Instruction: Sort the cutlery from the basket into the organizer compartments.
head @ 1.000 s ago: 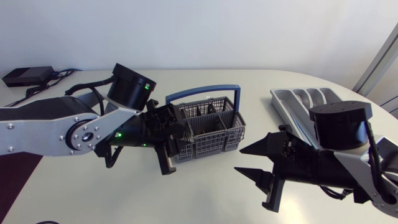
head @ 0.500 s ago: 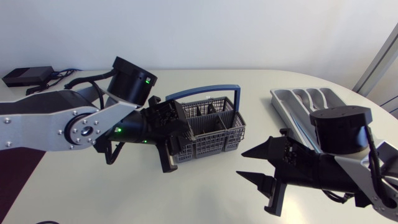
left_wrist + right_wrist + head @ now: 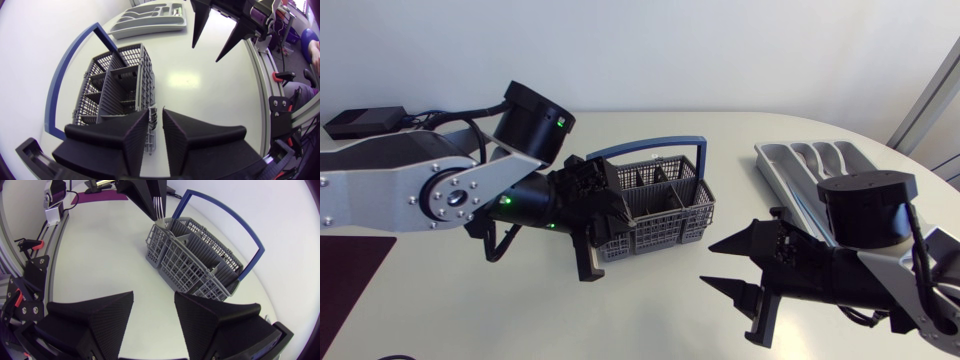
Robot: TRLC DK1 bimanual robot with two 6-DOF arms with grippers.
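Note:
The grey cutlery basket [image 3: 660, 212] with a blue handle [image 3: 650, 147] stands mid-table. My left gripper [image 3: 606, 214] is at its near left corner, fingers nearly together. In the left wrist view a thin fork [image 3: 153, 116] sits in the narrow gap of the left gripper [image 3: 156, 112], over the basket [image 3: 112, 85]. The right wrist view shows the fork's tines [image 3: 158, 206] sticking up beside the left arm's fingers [image 3: 142, 195], above the basket [image 3: 197, 257]. My right gripper [image 3: 706, 263] hangs open over bare table right of the basket, nothing between its fingers [image 3: 100, 315]. The grey organizer [image 3: 800, 160] lies at the far right.
A black box with cables [image 3: 365, 122] sits at the far left corner. A dark purple mat [image 3: 348, 270] lies at the left front. Bare tabletop [image 3: 650, 310] stretches in front of the basket, between the two arms.
The left gripper's fingers have drawn together on the fork at the basket's corner, and the left arm shifted slightly. The right arm has barely moved.

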